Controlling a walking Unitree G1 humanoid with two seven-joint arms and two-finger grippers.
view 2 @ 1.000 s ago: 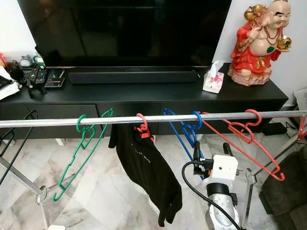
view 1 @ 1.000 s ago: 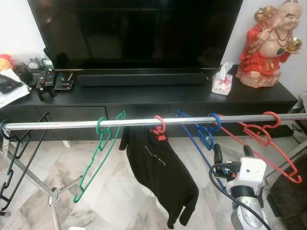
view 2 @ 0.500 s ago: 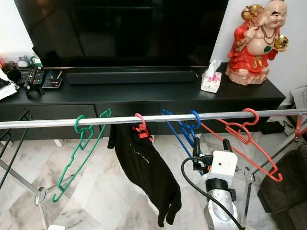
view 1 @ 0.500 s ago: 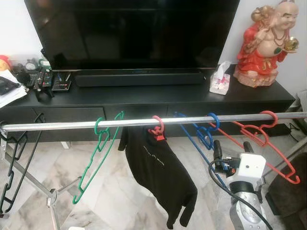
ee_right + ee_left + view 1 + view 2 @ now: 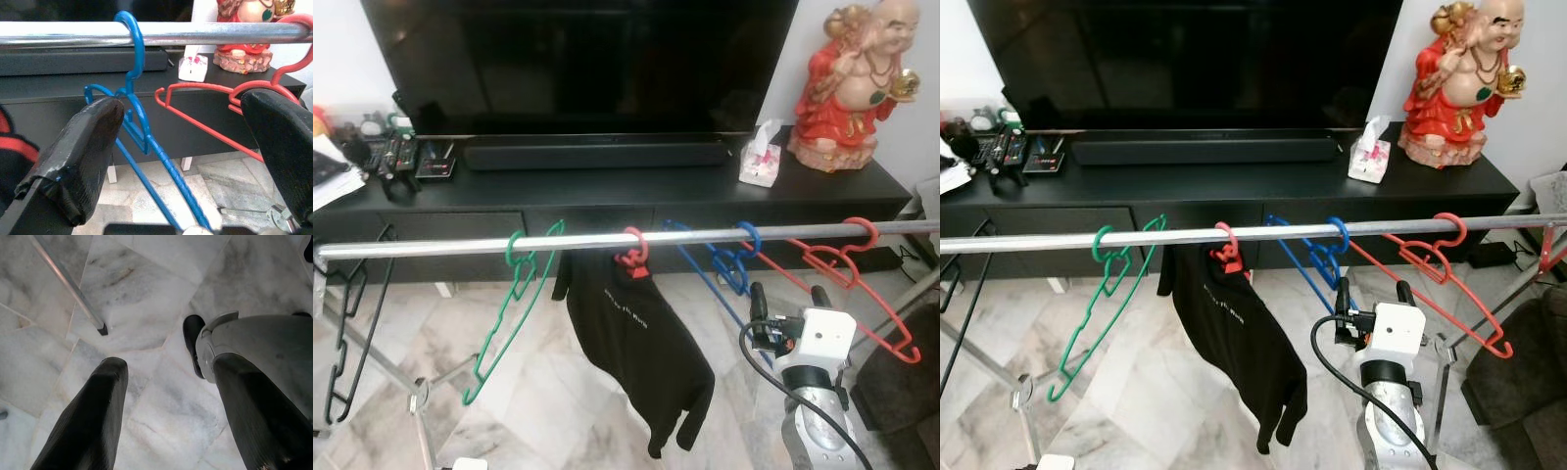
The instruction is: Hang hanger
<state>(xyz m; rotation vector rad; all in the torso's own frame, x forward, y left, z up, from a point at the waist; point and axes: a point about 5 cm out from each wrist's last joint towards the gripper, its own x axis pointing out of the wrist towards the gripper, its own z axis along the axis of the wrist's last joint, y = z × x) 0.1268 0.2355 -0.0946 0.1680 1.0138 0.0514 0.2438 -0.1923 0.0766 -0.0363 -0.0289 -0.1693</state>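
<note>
While the right hand (image 5: 1368, 291) sits raised just near of the steel rail (image 5: 460, 245), fingers apart and holding nothing, the blue hanger (image 5: 139, 132) lies directly ahead of it, hook already over the rail. Its long axis slants down from the hook toward the near right, passing between the spread fingers without visible contact. Right arm is clearly the nearer one. Left hand (image 5: 166, 416) hangs idle, pointing at the marble floor (image 5: 146, 293), fingers also apart and empty.

Along the rail, left to right: green hanger (image 5: 509, 313), red-hooked hanger carrying a black garment (image 5: 636, 343), blue hanger, red hanger (image 5: 847, 284). A black hanger (image 5: 352, 323) hangs at the far-left end.

No containers of note; tissue pack (image 5: 759, 157) on the far TV surface (image 5: 607, 191).
</note>
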